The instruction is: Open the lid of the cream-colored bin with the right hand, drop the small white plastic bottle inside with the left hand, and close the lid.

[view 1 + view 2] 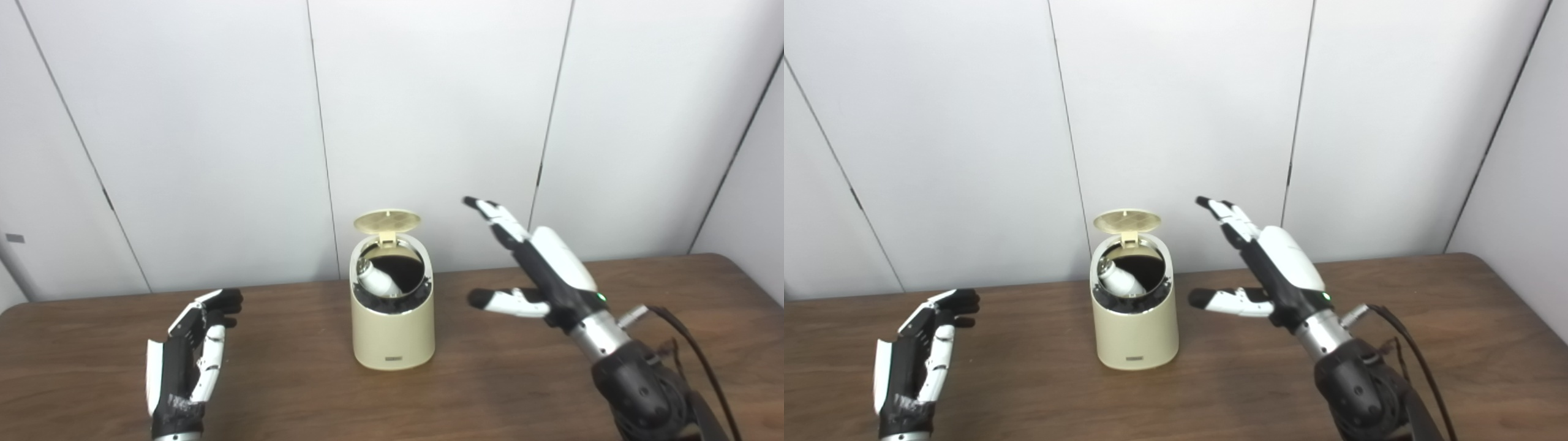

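As the lid [387, 221] stands open and upright at the back of the bin [392, 331], the left eye view shows that the closing step turns on one relation: the lid lies to the left of the right hand [539, 269] and at about the height of its fingertips [484, 207]. This hand is spread, holds nothing, and is near the bin but apart from it. The bottle [378, 278] is already inside, leaning on the left inner wall, its long axis tilted.

In the right eye view, the left hand [915, 361] is raised over the table [1427, 306], well apart from the bin [1134, 334], with fingers loosely curled and empty. The right hand [1274, 269] is clearly the nearer one to the lid [1127, 222], so it seems the one to push it down. Counted: one bin, one lid, one bottle [1119, 278], two hands.
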